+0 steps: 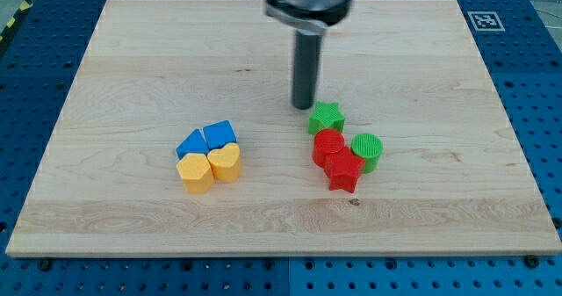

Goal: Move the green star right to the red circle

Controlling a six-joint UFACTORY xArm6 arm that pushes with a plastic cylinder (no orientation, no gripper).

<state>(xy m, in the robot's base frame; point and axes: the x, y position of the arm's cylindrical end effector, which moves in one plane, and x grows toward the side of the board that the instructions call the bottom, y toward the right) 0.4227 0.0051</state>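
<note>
Resting just above and to the view's left of the green star [327, 118], my tip [303, 107] sits close to that block, perhaps touching its upper-left edge; contact cannot be told for certain. There is no end effector that opens or closes here, only the straight rod, so nothing is gripped.

The green star lies on the tabletop [132, 76] right of centre, directly above the red circle [328, 145] and apparently touching it or nearly so. A red star [343, 169] sits against the red circle's lower right, and a green circle [367, 151] stands just to the right of both.

The risk, as I judge it, is overshoot: a push down-right from here could drive the star into the red circle and shove the whole cluster, scattering the red star and green circle. A glancing push could also spin the star off to the right.

Well apart to the left, a blue block [190, 144], another blue block [219, 134], a yellow block [194, 172] and a yellow heart [225, 162] stay out of harm.
</note>
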